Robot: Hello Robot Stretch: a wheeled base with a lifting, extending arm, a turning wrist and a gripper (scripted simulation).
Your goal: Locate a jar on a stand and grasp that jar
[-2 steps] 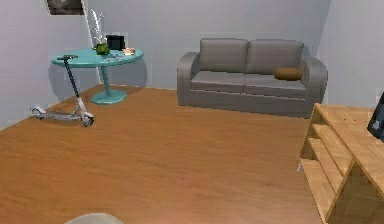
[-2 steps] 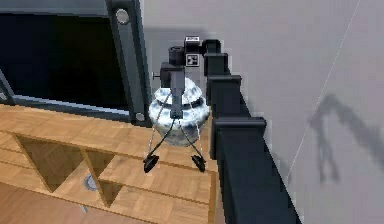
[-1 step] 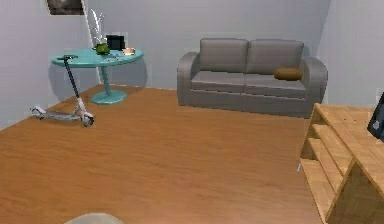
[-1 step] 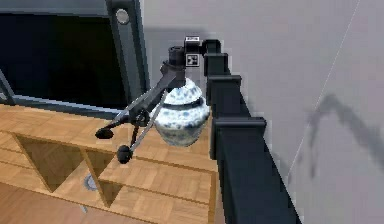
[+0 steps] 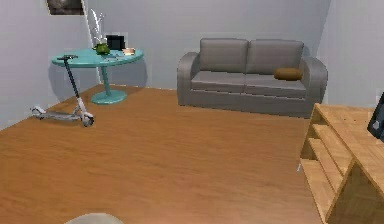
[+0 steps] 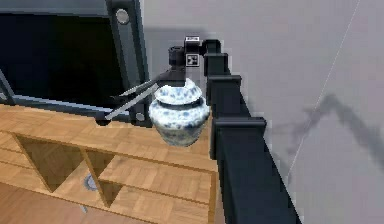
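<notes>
Wooden shelved stand (image 6: 60, 135) beneath the claw (image 6: 108, 110), with a black television screen (image 6: 60, 50) behind.
Blue-and-white ceramic jar (image 6: 180, 115) is just right of the claw's fingers; whether the claw holds it cannot be told. Forward view adds a grey sofa (image 5: 250, 72) and a round teal table (image 5: 95, 61).

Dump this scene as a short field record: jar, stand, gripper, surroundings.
jar: blue-and-white, upright, on or just above the stand top
stand: wooden, open shelves, dark television behind the jar
gripper: by the jar's neck, at the arm far end
held: cannot tell
forward view: grey sofa, teal round table, scooter on wood floor
</notes>
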